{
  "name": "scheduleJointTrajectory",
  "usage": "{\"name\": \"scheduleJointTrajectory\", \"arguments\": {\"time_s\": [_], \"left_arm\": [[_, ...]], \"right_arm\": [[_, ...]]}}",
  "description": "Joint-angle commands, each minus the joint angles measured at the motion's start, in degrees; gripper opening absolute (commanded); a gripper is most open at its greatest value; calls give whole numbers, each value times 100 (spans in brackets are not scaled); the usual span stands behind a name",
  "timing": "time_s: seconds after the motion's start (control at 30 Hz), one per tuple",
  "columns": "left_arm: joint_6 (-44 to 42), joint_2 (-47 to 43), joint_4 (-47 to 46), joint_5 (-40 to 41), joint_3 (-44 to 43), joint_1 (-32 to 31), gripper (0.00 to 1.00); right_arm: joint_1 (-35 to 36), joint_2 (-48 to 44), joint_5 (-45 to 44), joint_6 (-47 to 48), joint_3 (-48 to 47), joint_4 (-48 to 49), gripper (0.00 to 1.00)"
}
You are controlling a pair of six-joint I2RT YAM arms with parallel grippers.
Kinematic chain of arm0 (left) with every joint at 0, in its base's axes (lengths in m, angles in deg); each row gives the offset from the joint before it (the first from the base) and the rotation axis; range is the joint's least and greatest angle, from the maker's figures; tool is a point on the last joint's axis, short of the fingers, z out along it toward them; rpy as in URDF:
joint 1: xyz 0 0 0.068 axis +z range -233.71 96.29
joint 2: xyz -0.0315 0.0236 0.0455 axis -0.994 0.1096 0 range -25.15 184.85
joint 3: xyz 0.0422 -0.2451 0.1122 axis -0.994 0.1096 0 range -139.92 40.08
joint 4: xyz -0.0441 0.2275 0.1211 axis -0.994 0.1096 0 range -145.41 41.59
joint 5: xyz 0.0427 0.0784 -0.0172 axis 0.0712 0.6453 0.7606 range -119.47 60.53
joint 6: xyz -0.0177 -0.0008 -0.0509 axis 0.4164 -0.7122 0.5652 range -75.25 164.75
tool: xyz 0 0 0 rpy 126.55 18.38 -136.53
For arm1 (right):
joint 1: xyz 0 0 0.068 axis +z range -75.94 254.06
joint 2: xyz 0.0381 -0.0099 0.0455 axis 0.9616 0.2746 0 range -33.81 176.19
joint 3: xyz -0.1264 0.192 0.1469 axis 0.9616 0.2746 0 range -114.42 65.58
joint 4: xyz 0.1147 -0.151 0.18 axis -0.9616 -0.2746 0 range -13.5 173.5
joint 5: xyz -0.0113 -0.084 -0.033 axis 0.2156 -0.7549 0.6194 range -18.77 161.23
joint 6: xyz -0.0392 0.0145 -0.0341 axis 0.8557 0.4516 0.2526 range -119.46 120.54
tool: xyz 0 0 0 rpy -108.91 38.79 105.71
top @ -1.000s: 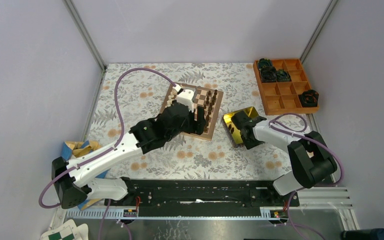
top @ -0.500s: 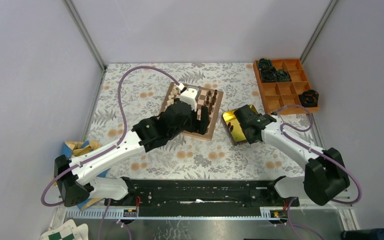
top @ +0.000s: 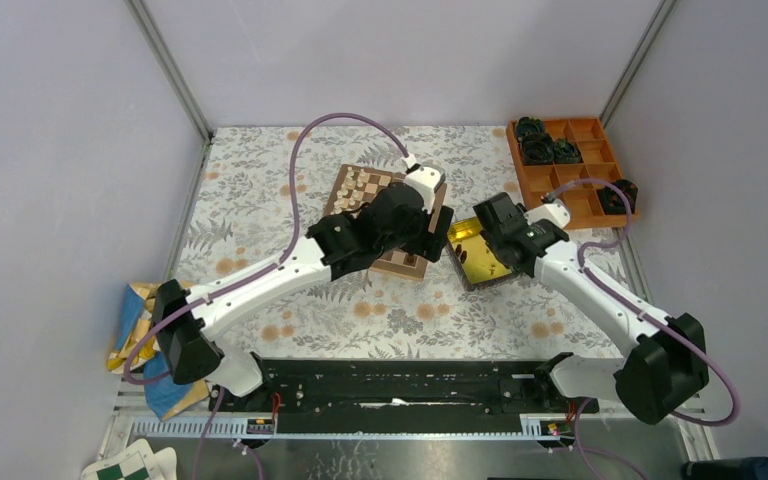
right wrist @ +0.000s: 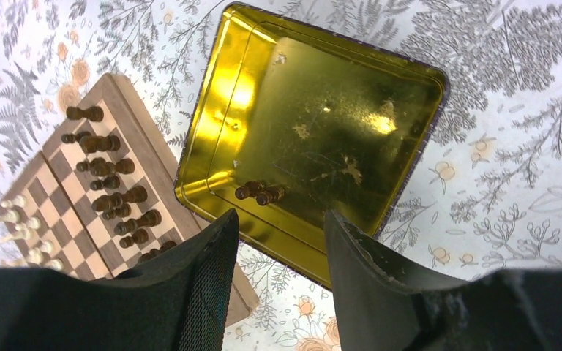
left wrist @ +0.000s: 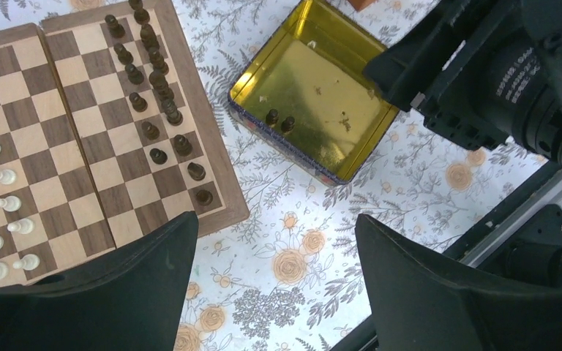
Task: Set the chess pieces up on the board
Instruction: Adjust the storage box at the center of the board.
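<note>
Left gripper (left wrist: 271,227) and right gripper (right wrist: 278,219) are hovering empty, jaws apart. The right is lining up on two dark pieces (right wrist: 260,192) in the tin (right wrist: 212,124) — the rest are standing on the board (left wrist: 218,157) alongside.

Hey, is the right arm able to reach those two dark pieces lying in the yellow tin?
Probably yes. The right gripper hangs open over the tin, and the two dark pieces lie uncovered on its floor, though the wall beside them may crowd a finger.
</note>
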Motion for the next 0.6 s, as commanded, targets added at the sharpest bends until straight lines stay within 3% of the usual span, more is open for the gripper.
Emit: {"name": "scheduleJointTrajectory", "arguments": {"time_s": [0.0,0.13,0.23,0.33,0.57], "left_arm": [[-255,174,310,-123,-327,-28,86],[-272,140,473,-45,-357,-24,85],[-238,-20,547,40,-268,-24,85],[-180,-218,547,117,-110,-24,85],[-107,-527,477,275,253,-25,85]], "right_arm": [[27,359,64,1234,-442,555,53],[-145,714,120,2369,-601,1115,52],[-558,933,728,3189,-618,1668,52],[-938,1360,1310,3423,-824,1724,53],[-980,2138,1568,3531,-1305,2013,53]]}}
